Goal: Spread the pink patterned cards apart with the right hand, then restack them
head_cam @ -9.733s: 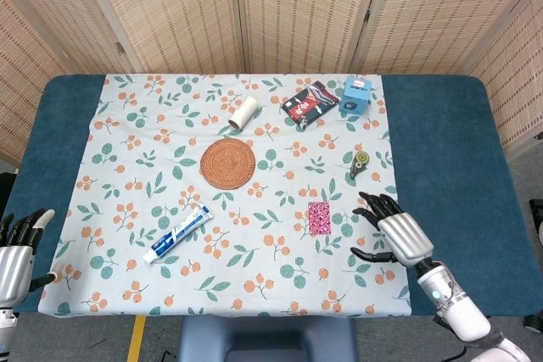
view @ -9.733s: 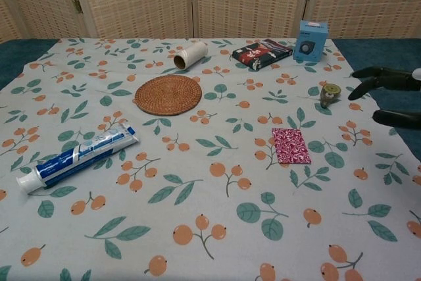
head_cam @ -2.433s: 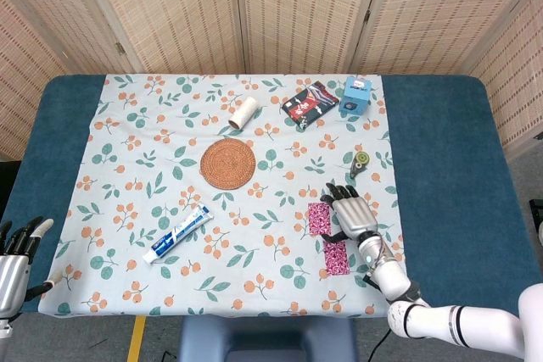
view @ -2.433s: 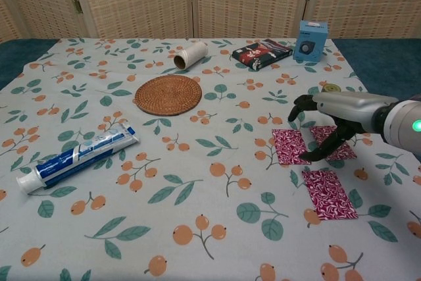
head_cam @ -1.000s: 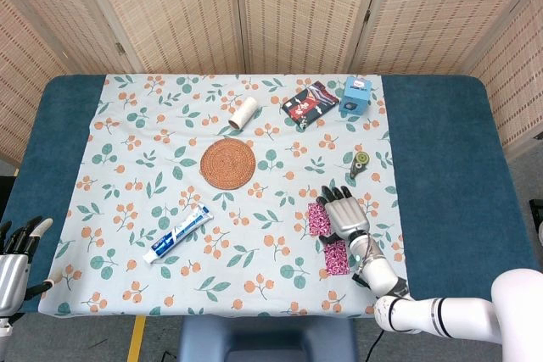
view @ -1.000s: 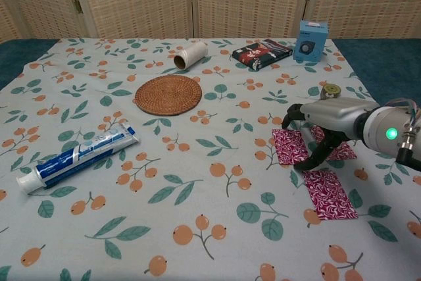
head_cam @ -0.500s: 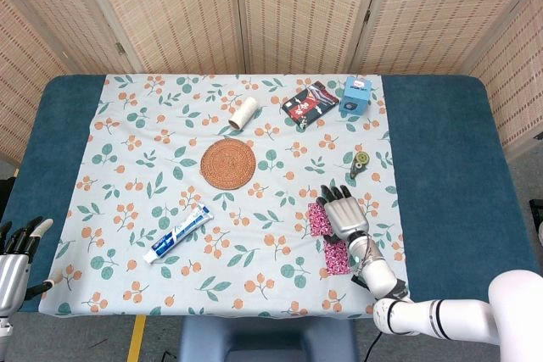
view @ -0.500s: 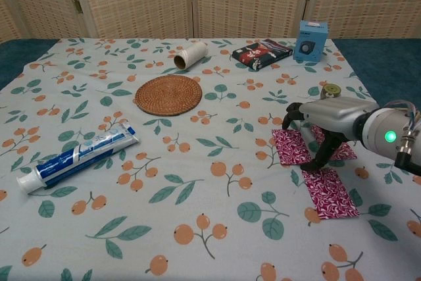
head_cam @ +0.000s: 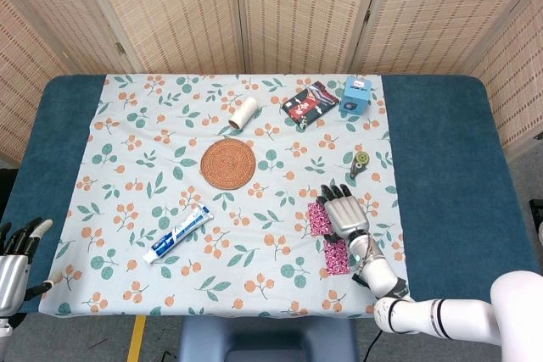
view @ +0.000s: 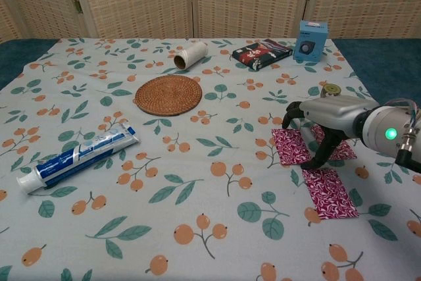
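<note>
Now arching the right robot hand (view: 327,122) over the pink patterned cards (view: 289,147), with fingers apart and curved down toward the table (view: 197,241), gripping nothing. Seeming to touch the cloth between the cards with the thumb tip, though not clearly enough to tell real contact from a close hover.

Seeing three cards fanned out around that robot hand: the first card (head_cam: 319,219) just beneath and beyond the fingertips, the second card (view: 340,150) half hidden beneath the palm, and the third card (view: 329,193) just behind the thumb, on the wrist side and slightly apart from the other two. Judging the spreading step as finished or nearly so, and the restacking as not yet begun, since none of the three is overlapping another as far as the chest view is showing.

Keeping the left robot hand (head_cam: 17,253) off at the left table edge, well apart from the right one, with fingers apart and nothing in them.

Needing next, probably, to be pressing fingertips lightly onto one outlying card and sliding it back over a neighbour. Expecting thin, flat cards on cloth to be resisting a straight pinch, so favouring dragging over lifting, and watching for the cloth bunching under the fingers.
</note>
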### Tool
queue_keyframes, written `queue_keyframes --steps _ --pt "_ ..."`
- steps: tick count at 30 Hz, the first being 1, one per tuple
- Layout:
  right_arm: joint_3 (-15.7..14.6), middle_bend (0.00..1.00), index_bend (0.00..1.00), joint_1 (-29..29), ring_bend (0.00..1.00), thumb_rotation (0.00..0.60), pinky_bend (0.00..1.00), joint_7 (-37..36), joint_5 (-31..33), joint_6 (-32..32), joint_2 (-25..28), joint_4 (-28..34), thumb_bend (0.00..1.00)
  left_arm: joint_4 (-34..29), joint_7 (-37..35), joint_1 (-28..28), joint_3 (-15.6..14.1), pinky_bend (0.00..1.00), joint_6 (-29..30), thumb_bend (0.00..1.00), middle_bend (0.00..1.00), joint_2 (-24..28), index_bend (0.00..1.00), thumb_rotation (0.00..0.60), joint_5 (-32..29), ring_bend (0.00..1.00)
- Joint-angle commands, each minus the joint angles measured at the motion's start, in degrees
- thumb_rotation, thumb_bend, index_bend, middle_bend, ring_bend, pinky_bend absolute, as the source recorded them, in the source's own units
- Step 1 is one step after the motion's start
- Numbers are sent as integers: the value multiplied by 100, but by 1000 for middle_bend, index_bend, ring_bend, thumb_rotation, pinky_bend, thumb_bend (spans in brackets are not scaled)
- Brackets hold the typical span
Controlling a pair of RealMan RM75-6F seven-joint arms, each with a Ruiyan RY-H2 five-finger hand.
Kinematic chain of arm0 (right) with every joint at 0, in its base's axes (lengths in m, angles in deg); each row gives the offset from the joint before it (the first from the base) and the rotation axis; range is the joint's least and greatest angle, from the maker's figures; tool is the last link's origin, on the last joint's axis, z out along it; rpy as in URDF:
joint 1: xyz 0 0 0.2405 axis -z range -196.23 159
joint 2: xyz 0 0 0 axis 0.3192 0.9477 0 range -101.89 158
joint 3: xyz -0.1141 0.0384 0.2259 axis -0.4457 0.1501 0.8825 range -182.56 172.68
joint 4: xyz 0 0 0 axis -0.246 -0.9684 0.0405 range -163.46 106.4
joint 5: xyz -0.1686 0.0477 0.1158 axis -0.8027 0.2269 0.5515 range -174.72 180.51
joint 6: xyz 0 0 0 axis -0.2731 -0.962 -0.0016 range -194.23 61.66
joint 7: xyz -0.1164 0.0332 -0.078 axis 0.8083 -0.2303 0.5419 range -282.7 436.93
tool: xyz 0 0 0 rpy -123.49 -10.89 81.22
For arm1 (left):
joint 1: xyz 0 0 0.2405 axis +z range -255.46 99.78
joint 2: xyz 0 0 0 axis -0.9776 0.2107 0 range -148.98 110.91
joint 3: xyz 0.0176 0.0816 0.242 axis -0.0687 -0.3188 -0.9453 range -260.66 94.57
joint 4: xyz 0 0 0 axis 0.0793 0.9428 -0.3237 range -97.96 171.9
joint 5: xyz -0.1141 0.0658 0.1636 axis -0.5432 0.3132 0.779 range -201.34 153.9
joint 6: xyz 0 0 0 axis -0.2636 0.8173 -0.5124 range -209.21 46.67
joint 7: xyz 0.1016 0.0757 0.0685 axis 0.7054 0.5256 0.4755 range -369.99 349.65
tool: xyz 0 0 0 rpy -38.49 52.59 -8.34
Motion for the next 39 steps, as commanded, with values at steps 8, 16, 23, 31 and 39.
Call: queue_keyframes --steps 8,16,23,31,39 --pt "61 73 238 69 0 549 0 -238 -265 1 284 330 267 -25 13 6 1 0 9 283 129 19 158 600 1 201" --pt "-17 73 238 337 0 549 0 -611 -587 -122 873 743 268 -55 48 -2 -6 0 -16 284 129 27 152 600 3 202" --pt "-210 73 238 625 0 549 0 -991 -838 -54 1311 737 267 -168 156 -25 4 0 -14 284 129 56 152 600 29 202" --pt "-288 73 238 705 0 551 0 -1348 -1077 337 1195 206 268 -342 324 -35 -14 0 -14 284 129 86 152 600 68 202" --pt "-195 73 238 665 0 547 0 -1633 -1257 652 991 -239 268 -426 391 -5 -20 0 5 283 129 129 151 600 37 202"
